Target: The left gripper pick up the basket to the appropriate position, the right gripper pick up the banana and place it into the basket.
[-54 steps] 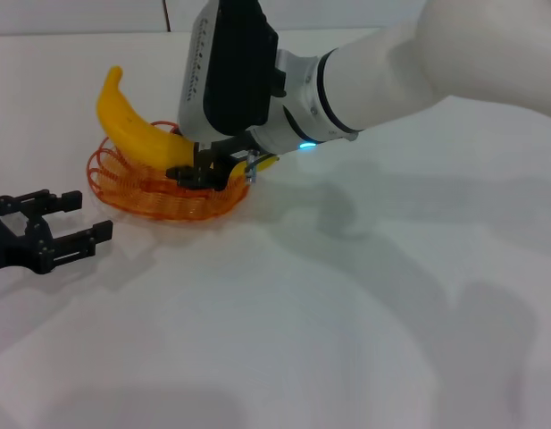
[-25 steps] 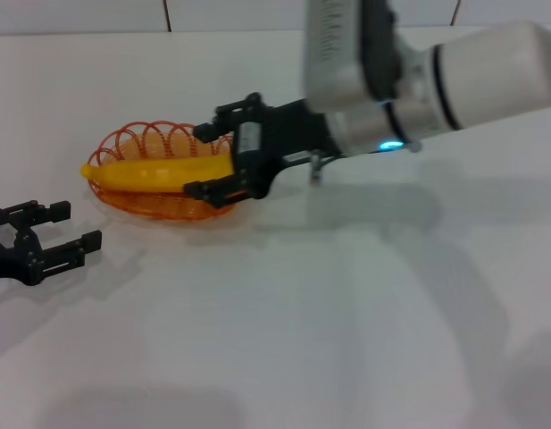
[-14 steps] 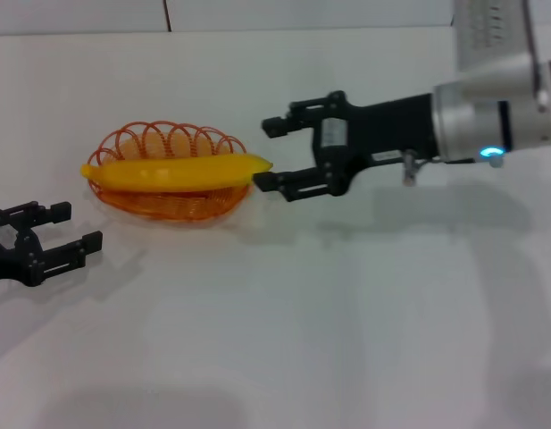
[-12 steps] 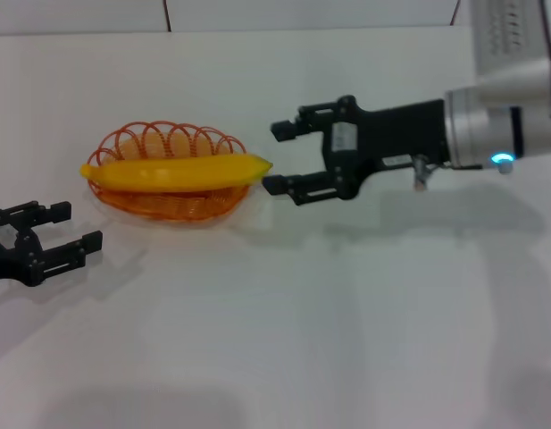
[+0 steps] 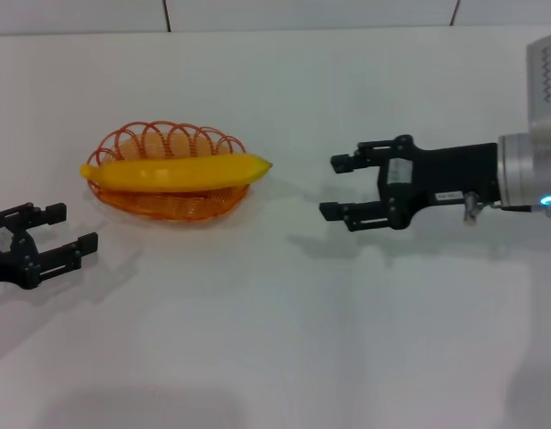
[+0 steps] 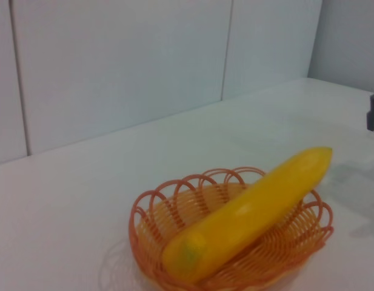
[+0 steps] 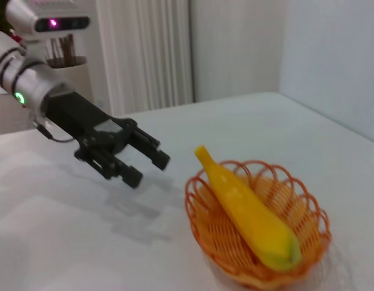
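Banana (image 5: 175,171) lying across basket (image 5: 168,204); right gripper (image 5: 341,187) well clear, jaws apart; left gripper (image 5: 68,229) near basket, jaws apart.

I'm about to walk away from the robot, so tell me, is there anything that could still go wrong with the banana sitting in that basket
Two mild risks. The banana lies across the top of the shallow basket with its tip past the rim, so a bump might roll it out. The left gripper hovers open above the table near the basket, and a careless move could nudge it. The right gripper is open and well clear.
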Controlling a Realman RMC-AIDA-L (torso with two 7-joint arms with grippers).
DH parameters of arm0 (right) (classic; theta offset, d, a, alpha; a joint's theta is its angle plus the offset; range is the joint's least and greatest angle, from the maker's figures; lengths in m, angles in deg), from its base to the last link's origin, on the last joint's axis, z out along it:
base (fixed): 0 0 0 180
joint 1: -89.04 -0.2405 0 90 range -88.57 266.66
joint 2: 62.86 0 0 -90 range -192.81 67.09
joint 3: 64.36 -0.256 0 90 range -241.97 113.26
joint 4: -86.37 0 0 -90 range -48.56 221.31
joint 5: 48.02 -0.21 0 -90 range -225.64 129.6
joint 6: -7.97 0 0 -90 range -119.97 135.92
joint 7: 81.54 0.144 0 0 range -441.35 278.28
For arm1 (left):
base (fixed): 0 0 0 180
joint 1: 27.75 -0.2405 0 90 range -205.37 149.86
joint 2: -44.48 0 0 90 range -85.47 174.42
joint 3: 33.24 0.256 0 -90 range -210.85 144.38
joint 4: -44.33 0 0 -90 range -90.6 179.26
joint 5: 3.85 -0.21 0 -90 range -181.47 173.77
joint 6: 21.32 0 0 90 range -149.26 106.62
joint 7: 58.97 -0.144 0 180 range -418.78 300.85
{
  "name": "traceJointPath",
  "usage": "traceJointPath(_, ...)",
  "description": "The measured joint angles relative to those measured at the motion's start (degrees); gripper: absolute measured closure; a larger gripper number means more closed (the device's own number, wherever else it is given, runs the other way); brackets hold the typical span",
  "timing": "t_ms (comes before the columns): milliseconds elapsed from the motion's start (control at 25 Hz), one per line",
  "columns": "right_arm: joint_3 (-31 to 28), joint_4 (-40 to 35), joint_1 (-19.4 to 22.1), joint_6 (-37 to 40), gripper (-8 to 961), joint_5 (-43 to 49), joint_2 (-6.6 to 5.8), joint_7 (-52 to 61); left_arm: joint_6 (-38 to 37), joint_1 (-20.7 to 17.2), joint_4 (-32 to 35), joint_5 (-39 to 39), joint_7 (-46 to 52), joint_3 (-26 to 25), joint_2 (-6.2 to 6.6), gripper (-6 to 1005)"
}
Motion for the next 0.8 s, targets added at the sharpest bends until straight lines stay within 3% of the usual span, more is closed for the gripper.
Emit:
traceJointPath(280,-3.8,1.5,2.8,0.5,222,1.2,0.03,-1.9,0.0,-0.1,-0.1,0.0,-0.7,0.0,-0.04,305)
traceJointPath(800,-11.5,6.8,3.8,5.5,222,1.2,-0.82,-8.7,0.0,-0.2,-0.2,0.0,-0.7,0.0,-0.05,305)
